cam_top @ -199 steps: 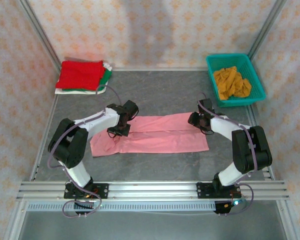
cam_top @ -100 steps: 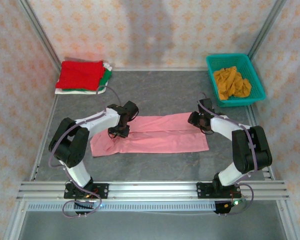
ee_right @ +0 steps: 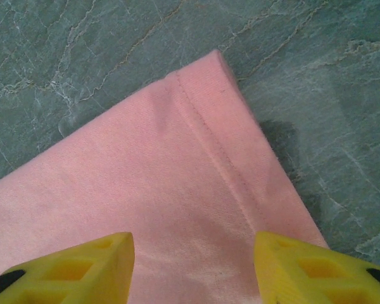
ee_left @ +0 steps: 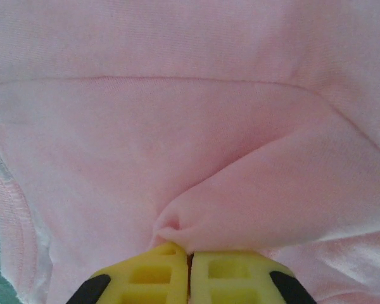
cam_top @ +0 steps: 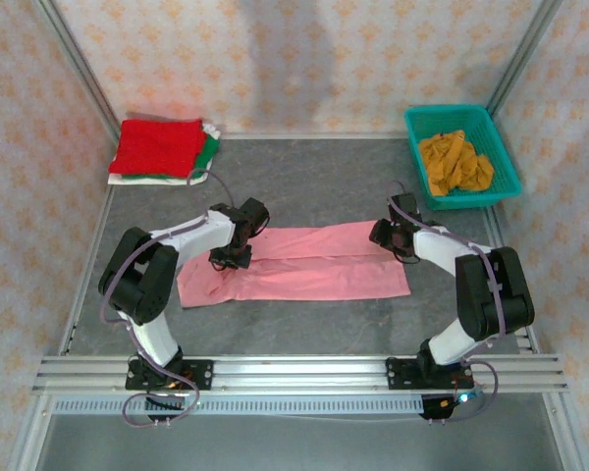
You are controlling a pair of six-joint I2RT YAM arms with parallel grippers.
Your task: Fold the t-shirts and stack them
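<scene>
The pink t-shirt (cam_top: 304,267) lies flat on the grey table (cam_top: 314,177) as a long band, already folded lengthwise, with a fold edge running along it. The left gripper (cam_top: 234,257) sits on the shirt's left part, near the far edge. In the left wrist view its yellow fingers (ee_left: 149,278) are pressed together with a small ridge of pink cloth (ee_left: 177,158) pinched between the tips, and a soft crease rises away from that pinch. The right gripper (cam_top: 388,235) is at the shirt's far right corner. In the right wrist view its two yellow fingers (ee_right: 82,259) stand well apart with nothing between them, and the stitched hem and pointed corner of the pink cloth (ee_right: 177,183) lie just beyond the tips, with bare table past the corner. Beyond the pink shirt's left end, well apart from it, a folded stack has the red t-shirt (cam_top: 159,145) on top, the green t-shirt (cam_top: 210,149) showing at its right edge, and the white t-shirt (cam_top: 137,178) at the bottom. Beyond the pink shirt's right end, the teal basket (cam_top: 447,111) holds the crumpled mustard-orange t-shirt (cam_top: 455,162).
</scene>
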